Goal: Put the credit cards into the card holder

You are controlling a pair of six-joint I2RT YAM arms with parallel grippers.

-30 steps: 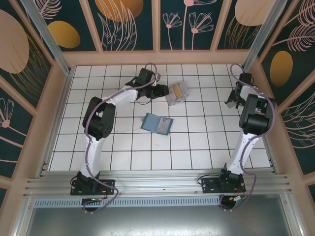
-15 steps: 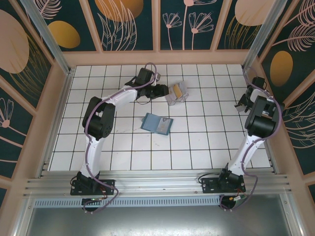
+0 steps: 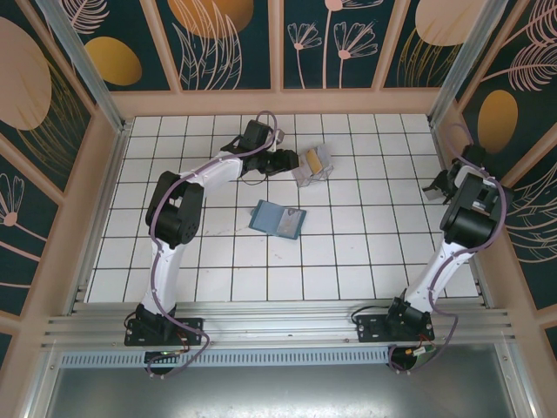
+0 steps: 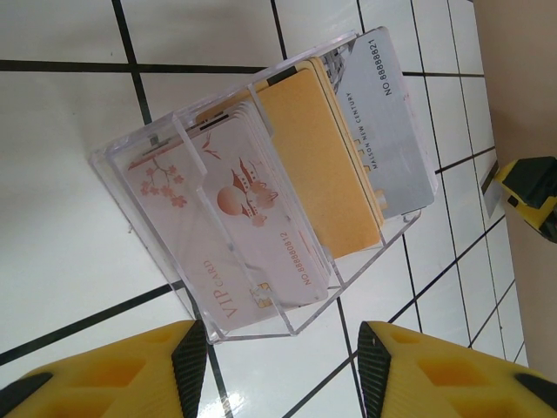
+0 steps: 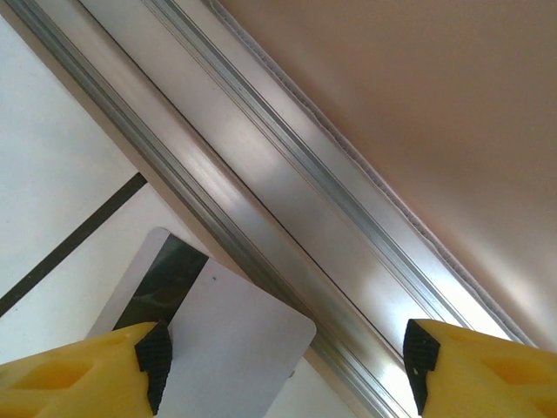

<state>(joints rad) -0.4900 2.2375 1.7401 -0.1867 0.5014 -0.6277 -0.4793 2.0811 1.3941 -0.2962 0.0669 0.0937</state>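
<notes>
Credit cards (image 4: 287, 183) stand in a clear stand (image 4: 278, 320) just beyond the card holder (image 3: 278, 219), on its side away from the arm bases. The left gripper (image 4: 283, 348) hangs beside them, jaws moderately parted and empty. Well right of the card holder we find the right gripper (image 5: 285, 353) spread wide above a single pale card (image 5: 235, 348) (dark stripe at one end).

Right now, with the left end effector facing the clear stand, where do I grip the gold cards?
I'd take the gold cards by their free long edge, the one beside the silver card, coming down from above the clear stand. They lean back in the middle slot, and the pink cards cover their other edge.
</notes>
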